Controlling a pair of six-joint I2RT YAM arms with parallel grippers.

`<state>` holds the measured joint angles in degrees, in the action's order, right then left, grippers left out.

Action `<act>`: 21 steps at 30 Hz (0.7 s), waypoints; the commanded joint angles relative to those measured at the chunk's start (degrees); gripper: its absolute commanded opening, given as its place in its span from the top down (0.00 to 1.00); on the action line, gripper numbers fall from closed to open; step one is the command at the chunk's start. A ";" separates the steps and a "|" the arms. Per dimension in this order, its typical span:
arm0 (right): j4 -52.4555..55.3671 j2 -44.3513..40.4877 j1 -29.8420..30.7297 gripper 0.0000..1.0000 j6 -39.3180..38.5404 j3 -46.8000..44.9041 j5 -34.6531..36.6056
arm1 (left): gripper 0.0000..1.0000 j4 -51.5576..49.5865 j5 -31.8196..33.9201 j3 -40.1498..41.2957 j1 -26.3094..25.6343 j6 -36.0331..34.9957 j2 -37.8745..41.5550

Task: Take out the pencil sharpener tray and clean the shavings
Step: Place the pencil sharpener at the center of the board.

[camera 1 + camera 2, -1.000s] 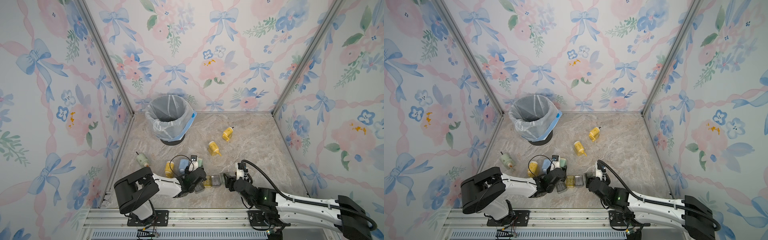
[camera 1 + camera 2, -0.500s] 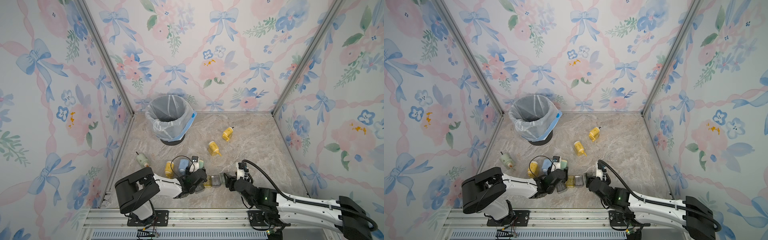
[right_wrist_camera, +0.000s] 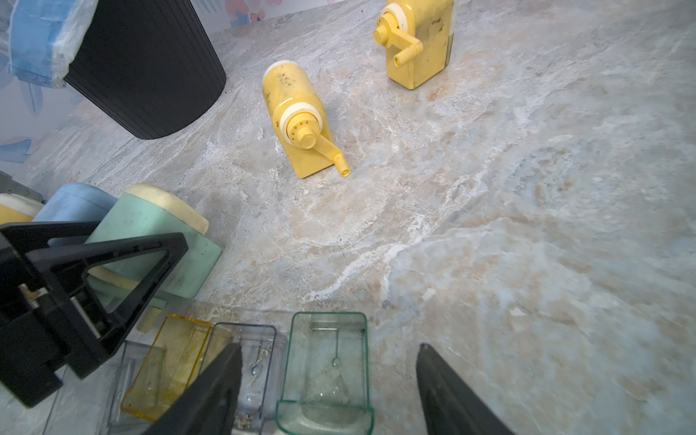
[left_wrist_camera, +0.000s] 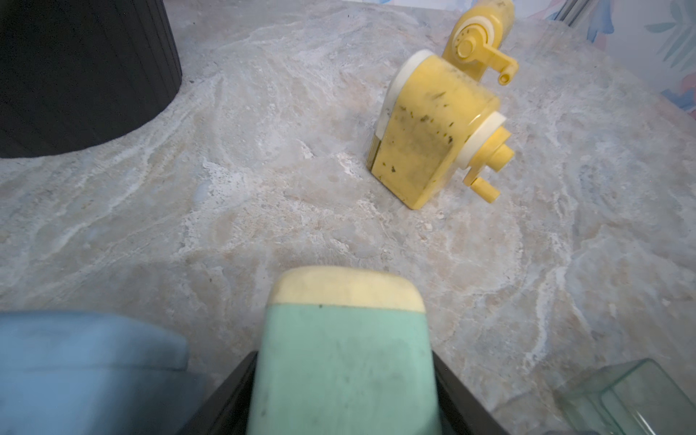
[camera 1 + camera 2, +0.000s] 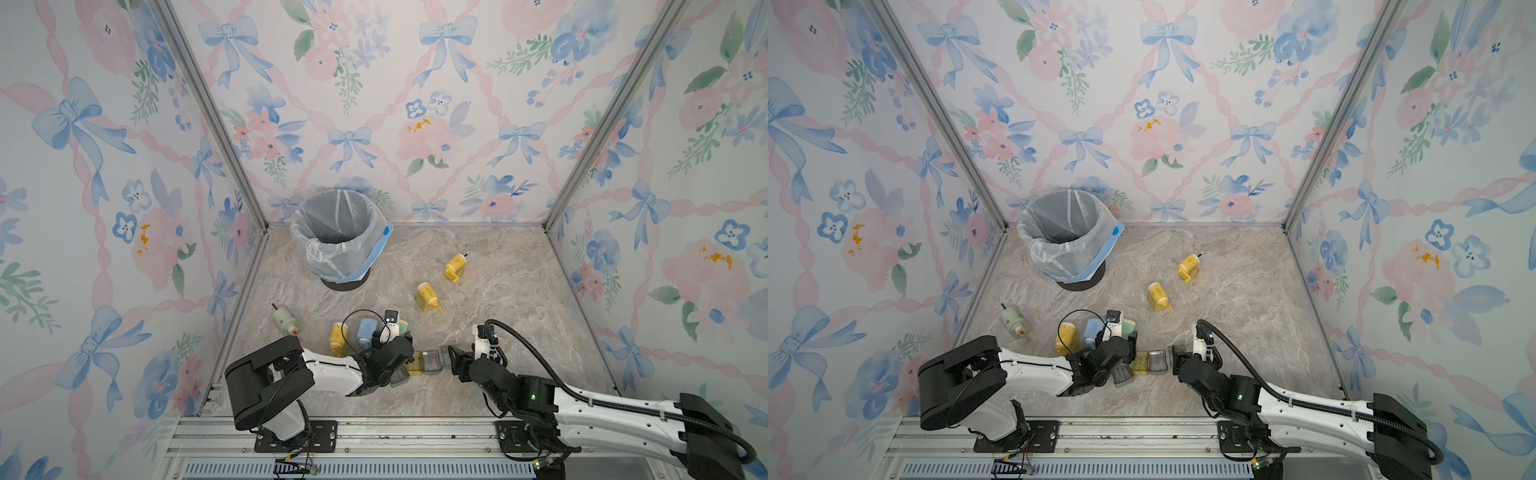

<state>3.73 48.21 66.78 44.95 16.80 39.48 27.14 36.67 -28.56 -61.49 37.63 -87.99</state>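
Observation:
The green pencil sharpener [image 4: 339,357] lies on the table between the jaws of my left gripper [image 4: 344,361], which stand open along its two sides. In both top views that gripper [image 5: 395,345] is over the sharpener [image 5: 1127,328]. The green-tinted tray [image 3: 325,361] is out of the sharpener and lies flat between the jaws of my right gripper [image 3: 329,348], which is open with a gap on each side. Beside it lie a clear tray [image 3: 244,361] holding a few shavings and a yellow tray [image 3: 169,365].
The lined bin [image 5: 338,232] stands at the back left. Two yellow sharpeners [image 5: 428,296] [image 5: 454,268] lie mid-table. A blue one [image 5: 365,330] and a yellow one [image 5: 337,338] crowd the left gripper. A pale green one [image 5: 284,322] lies by the left wall.
The left gripper's jaws have widened around the green sharpener. Neither arm has shifted noticeably, and the trays lie where they were.

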 commanded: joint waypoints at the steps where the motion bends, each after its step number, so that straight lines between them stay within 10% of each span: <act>1: 1.49 -0.74 -0.51 0.27 -0.64 1.25 1.16 | 0.32 -0.07 0.70 -1.34 -0.22 -2.21 1.94; 21: 4.04 -4.23 -3.02 0.26 -2.20 1.57 0.59 | 0.29 -1.76 2.75 -4.09 -0.26 -7.50 9.23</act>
<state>6.09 44.88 64.51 43.68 16.91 39.46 26.59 38.30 -31.14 -61.49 31.88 -79.99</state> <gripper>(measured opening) 0.740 0.709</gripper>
